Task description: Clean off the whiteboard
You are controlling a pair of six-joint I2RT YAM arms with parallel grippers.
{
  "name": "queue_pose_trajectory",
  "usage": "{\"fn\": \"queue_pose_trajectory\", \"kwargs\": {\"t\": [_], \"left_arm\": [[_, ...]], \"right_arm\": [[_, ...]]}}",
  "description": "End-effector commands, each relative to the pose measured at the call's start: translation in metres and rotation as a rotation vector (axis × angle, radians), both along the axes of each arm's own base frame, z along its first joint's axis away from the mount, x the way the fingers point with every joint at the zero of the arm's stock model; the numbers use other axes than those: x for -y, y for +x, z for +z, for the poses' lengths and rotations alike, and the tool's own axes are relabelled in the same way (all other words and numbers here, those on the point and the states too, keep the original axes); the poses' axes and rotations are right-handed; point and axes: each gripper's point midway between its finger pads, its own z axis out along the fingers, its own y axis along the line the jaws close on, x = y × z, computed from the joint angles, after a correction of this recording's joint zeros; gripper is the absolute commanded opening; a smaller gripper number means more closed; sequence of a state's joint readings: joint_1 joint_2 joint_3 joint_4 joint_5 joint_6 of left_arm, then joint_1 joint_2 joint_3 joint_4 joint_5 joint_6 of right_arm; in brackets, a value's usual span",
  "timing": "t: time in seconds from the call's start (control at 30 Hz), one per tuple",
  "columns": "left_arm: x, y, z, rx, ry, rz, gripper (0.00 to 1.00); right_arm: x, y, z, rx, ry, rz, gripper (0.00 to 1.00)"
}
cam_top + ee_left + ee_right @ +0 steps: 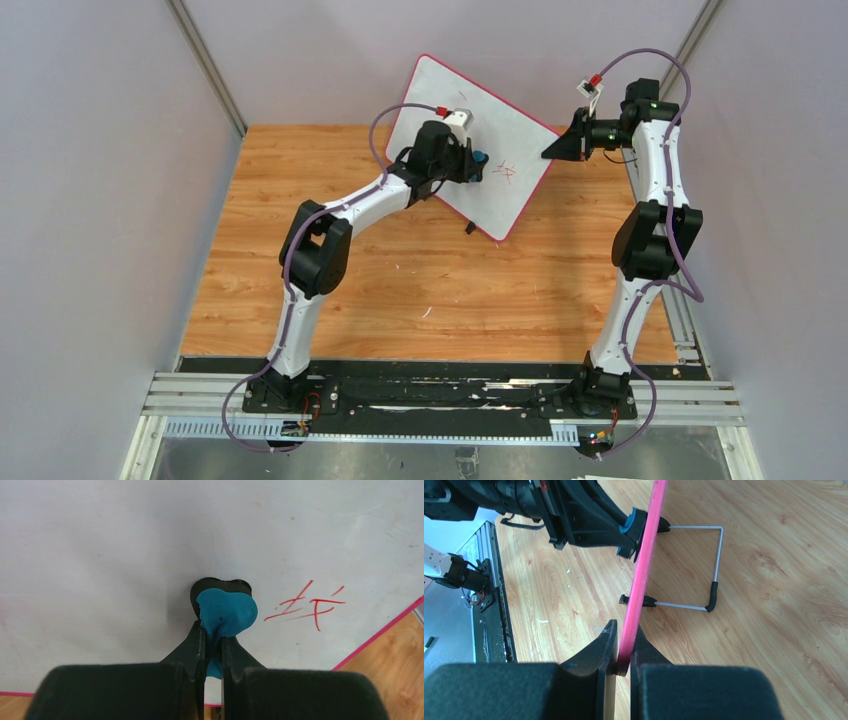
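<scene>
The whiteboard (500,170) stands tilted at the back of the table, white with a red-pink rim. Red handwriting (504,172) is on its right part, and shows in the left wrist view (307,605). My left gripper (213,637) is shut on the blue-and-black eraser (226,610), whose black face is against the board (100,555), left of the writing. In the top view the left gripper (470,160) is over the board's middle. My right gripper (624,650) is shut on the board's pink rim (644,570), at its right corner (553,150).
The board's wire stand (716,565) with black feet rests on the wooden table (400,290) behind the board. The left arm (574,510) with the eraser shows on the board's other side. Grey walls enclose the table; a metal rail (450,400) runs along the near edge.
</scene>
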State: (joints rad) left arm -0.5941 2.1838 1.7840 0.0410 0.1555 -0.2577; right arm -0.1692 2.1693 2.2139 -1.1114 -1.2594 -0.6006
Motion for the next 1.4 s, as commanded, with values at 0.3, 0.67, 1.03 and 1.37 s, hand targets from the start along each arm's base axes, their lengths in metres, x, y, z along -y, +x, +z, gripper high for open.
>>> {"fn": "queue_pose_trajectory", "kwargs": {"t": [0.3,0.67,1.03,1.37], "left_arm": [[0.035,-0.036,-0.017,0.007,0.010,-0.072,0.00],[-0.033,0.011,0.011,0.071,0.082,0.101,0.00],[-0.035,0.025,0.020,0.086,0.111,0.110,0.00],[0.042,-0.014,0.020,0.086,0.081,-0.023,0.00]], "right_arm": [[-0.022,-0.012,-0.005,0.009,-0.023,0.069,0.01],[-0.024,-0.013,-0.008,0.002,-0.019,0.074,0.01],[-0.025,-0.014,-0.007,0.004,-0.016,0.076,0.01],[-0.026,-0.015,-0.007,0.001,-0.013,0.079,0.01]]}}
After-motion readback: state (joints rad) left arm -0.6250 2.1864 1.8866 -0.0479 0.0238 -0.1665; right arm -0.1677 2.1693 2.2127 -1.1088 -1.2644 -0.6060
